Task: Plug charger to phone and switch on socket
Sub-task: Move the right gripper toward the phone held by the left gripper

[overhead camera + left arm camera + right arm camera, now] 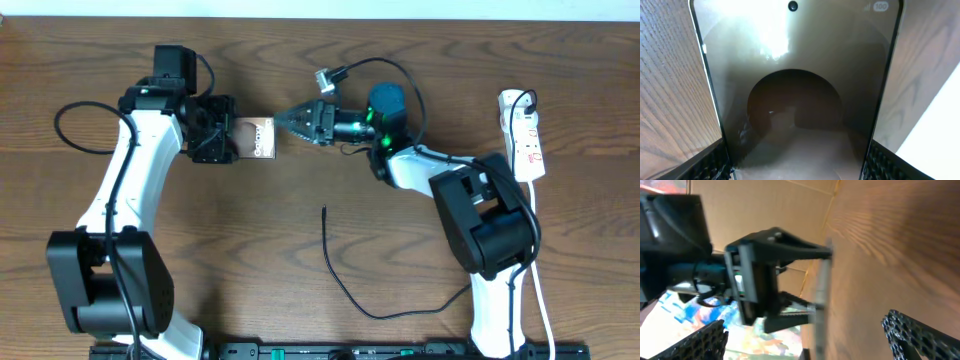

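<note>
Grips the phone (258, 138) in the left gripper (234, 140), at about 10 o'clock from the middle of the table (250, 250) in the overhead view. Presses the fingers (710, 166) against its two long edges, lit screen with the brown oval facing the wrist camera. Holds the phone well above the wood. Points the right gripper (283, 121) at the phone's free end from its 3 o'clock side, tips just beside that end, contact not clear. Spreads that gripper's fingers wide in the right wrist view, nothing between them, and sees the phone edge-on there. Has the charger (324, 232) lying loose on the table, well apart from both grippers: connector tip just below the middle, cable running toward 6 o'clock, then curling off to 4 o'clock by the right arm. Has the socket (528, 140) lying at 3 o'clock by the table's edge, lengthwise from 12 to 6.
</note>
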`<move>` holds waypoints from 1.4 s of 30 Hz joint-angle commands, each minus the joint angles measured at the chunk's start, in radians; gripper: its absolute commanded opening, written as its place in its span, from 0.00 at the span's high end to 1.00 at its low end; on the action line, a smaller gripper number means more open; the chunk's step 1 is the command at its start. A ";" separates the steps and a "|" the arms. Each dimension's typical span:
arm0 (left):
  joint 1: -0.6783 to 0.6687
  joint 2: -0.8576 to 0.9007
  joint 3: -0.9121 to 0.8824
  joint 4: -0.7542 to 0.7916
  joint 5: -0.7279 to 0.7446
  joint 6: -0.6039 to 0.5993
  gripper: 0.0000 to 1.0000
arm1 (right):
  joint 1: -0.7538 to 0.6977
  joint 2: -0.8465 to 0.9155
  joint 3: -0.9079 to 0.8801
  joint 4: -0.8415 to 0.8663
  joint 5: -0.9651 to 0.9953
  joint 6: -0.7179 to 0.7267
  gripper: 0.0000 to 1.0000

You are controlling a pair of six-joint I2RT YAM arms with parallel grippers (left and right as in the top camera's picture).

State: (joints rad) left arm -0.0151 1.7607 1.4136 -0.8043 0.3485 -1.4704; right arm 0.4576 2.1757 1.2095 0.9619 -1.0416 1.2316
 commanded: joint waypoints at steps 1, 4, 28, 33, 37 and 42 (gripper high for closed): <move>-0.003 0.007 -0.003 0.002 -0.014 -0.017 0.93 | 0.027 0.003 0.014 0.006 0.043 0.039 0.01; -0.005 0.010 -0.003 0.001 -0.014 -0.017 0.92 | 0.048 0.003 0.014 0.006 0.046 0.039 0.01; -0.051 0.010 -0.003 -0.006 -0.033 -0.009 0.93 | 0.153 0.003 0.014 -0.236 0.219 0.080 0.09; -0.071 0.010 -0.003 -0.006 -0.047 -0.009 0.92 | 0.154 0.003 0.014 -0.268 0.225 0.079 0.16; -0.083 0.010 -0.003 -0.006 -0.047 -0.009 0.93 | 0.154 0.003 0.014 -0.269 0.225 0.070 0.29; -0.089 0.010 -0.003 -0.007 -0.047 -0.004 0.92 | 0.154 0.003 0.014 -0.269 0.227 0.068 0.35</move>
State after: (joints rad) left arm -0.0986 1.7695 1.4136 -0.8078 0.3092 -1.4700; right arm 0.5991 2.1757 1.2118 0.6926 -0.8207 1.3090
